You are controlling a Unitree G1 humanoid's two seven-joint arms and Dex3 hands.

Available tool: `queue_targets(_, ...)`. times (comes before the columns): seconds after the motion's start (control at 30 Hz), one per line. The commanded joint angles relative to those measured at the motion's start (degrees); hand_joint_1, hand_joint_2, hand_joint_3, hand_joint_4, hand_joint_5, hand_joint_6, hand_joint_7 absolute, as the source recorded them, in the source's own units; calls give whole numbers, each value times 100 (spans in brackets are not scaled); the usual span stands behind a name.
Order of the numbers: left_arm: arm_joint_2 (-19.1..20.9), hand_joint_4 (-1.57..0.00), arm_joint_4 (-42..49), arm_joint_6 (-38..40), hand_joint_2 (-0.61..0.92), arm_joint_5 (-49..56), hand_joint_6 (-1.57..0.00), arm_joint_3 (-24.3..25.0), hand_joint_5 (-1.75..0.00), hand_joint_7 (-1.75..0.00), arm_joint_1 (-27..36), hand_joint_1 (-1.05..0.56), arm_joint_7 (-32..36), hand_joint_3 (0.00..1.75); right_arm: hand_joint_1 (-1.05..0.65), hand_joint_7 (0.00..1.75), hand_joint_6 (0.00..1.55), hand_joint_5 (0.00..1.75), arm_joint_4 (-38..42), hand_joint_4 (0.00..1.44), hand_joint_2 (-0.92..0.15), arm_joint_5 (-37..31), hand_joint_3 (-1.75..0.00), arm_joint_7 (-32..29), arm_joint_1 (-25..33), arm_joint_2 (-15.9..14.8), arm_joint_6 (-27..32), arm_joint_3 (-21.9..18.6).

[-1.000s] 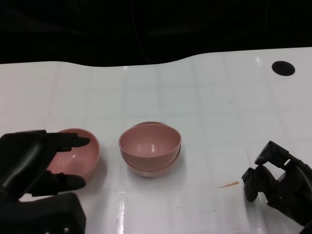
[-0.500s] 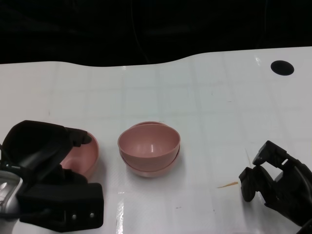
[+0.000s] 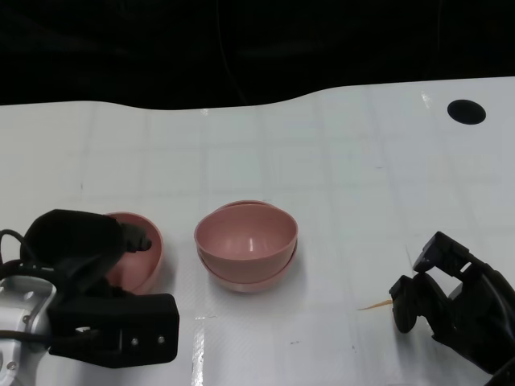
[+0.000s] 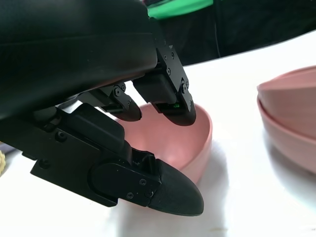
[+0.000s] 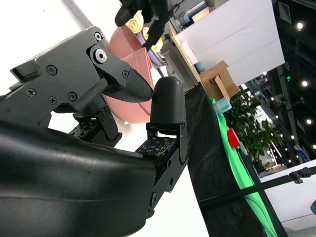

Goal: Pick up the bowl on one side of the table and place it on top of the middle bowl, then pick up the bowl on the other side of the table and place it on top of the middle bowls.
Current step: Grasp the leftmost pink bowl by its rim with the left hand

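Two bowls already nested at mid-bench [image 3: 362, 177]: the stack [image 3: 247, 244], rims slightly askew. Third bowl [image 3: 138, 256] sitting apart on the robot's left side, not yet lifted. Moved in over the past second: the left robot hand [image 3: 84, 257], a second ago hanging open beside that bowl, now rolled over its rim. From the left wrist view, fingers [image 4: 175, 106] dipping inside the bowl [image 4: 190, 140] and thumb [image 4: 163, 190] low outside the near wall, the rim between them but no firm pinch visible; whether touching, unclear. Right robot hand [image 3: 451, 301] idle at the bench's near right, fingers loosely curled around nothing, barely shifted. Likely meaning: first stacking done, grasp for the second about to close.
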Motion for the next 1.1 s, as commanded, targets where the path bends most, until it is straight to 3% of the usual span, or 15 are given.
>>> queue_targets(0.03, -38, -65, 284, 73, 92, -104, -79, -95, 0, 0, -101, -99, 163, 17, -12, 168, 71, 175, -36, 90, -48, -3, -114, 1, 29, -56, -2, -55)
queue_targets(0.53, -219, -66, 1645, -142, 92, -435, -76, -418, -1, -1, -390, -98, 1155, 24, -12, 168, 71, 175, 47, 91, -46, -55, -119, 71, 0, -104, -63, -62)
queue_targets(0.87, -330, -73, 2382, -507, 92, -714, -83, -528, -2, -2, -578, -84, 1846, 18, -13, 168, 72, 175, 44, 91, -46, -97, -120, 106, 16, -112, -29, -31)
queue_targets(0.97, -357, -83, 2693, -833, 92, -857, -89, -562, -6, -4, -647, -52, 2098, 14, -13, 166, 73, 175, -5, 92, -45, -127, -123, 74, 32, -97, -11, -30)
queue_targets(1.07, -428, -86, 2867, -1069, 92, -1116, -91, -490, -6, -4, -661, -45, 2236, 14, -13, 166, 73, 175, -30, 92, -44, -140, -123, 42, 38, -94, 18, -32)
queue_targets(1.1, -492, -98, 2955, -1229, 92, -1297, -107, -408, -36, -12, -646, -20, 2324, 25, -13, 166, 74, 175, -41, 92, -43, -140, -124, 33, 38, -94, 33, -32)
